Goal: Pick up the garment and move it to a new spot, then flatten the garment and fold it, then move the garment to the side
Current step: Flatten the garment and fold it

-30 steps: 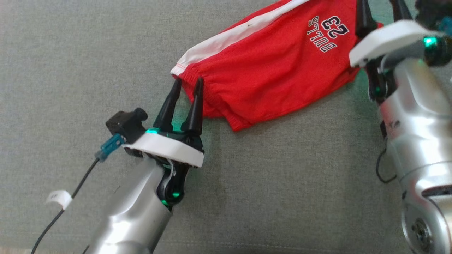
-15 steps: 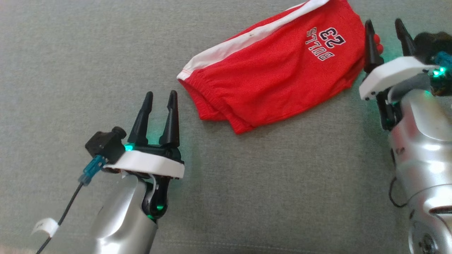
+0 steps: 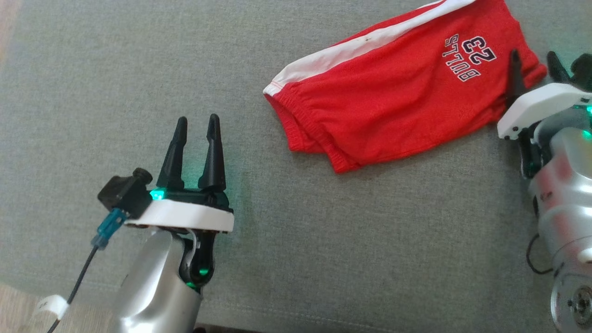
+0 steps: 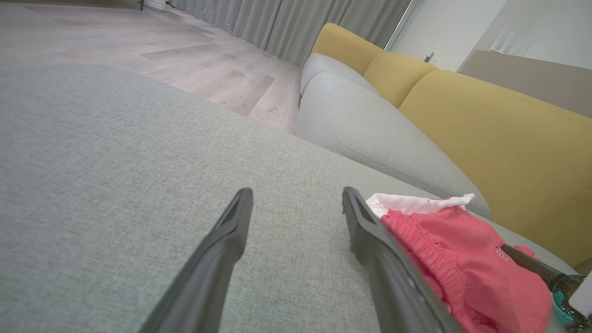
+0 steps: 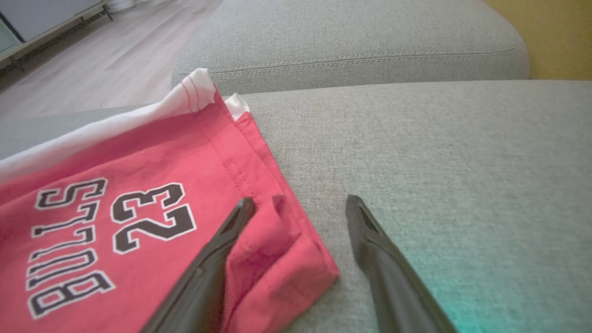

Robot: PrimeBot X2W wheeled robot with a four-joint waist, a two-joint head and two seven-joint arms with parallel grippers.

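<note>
- Head view, nearest first: the left gripper (image 3: 197, 119) hovers over bare sofa cushion (image 3: 323, 240), its two fingers spread wide with nothing between them and nothing touching them.
- From that gripper the shorts (image 3: 393, 106) lie up and to the right, well apart from it. The gathered waistband (image 3: 300, 125) is the end turned toward it.
- The shorts appear to be folded over on themselves and lie flat on the cushion. Their long axis runs on a slant, from the waistband at the near left up to the printed leg end at the far right.
- The right gripper (image 3: 532, 55) is at that far end, so the right arm is much the nearer of the two.
- In the right wrist view its fingers are also spread wide and hold nothing. One finger lies over the shorts just inside the turned-up hem corner (image 5: 286, 259), and the other is over bare cushion just beside the edge.
- Whether that finger rests on the cloth or hangs just above it is hard to tell from this angle.
- My judgement: if the shorts are to go to the side next, the right gripper need only drop and pinch the hem, while the left has a long reach to the waistband.
</note>
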